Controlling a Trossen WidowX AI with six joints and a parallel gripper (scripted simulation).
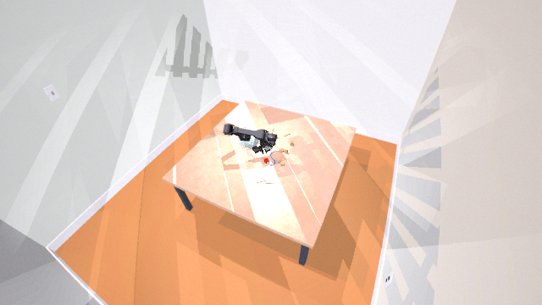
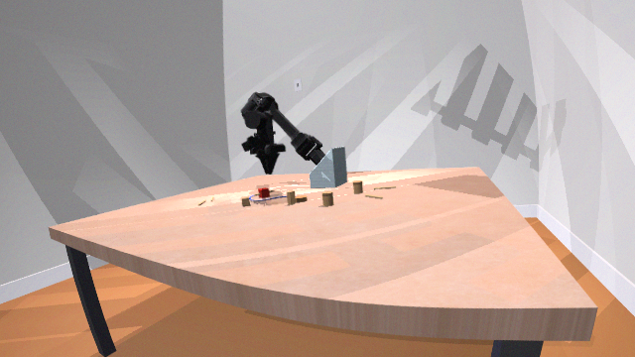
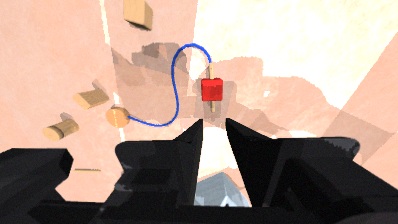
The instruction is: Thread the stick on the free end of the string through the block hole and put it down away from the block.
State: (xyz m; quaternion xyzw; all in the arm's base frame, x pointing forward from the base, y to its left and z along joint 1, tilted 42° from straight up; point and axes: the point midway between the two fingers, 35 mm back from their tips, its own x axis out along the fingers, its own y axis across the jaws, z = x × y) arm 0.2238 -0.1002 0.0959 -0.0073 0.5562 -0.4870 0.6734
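Observation:
A small red block sits on the table. The thin wooden stick shows at two opposite sides of it in the wrist view, a longer part at the string side and a short end at the gripper side. The hole itself is not visible. The blue string curves from the stick to the round button. My gripper is partly open and empty. It hangs above the table, its tips just short of the stick's short end in the wrist view.
Wooden pieces lie on the button's side, with a loose stick. More loose sticks lie farther out. A blue-grey wedge stands by the arm's base.

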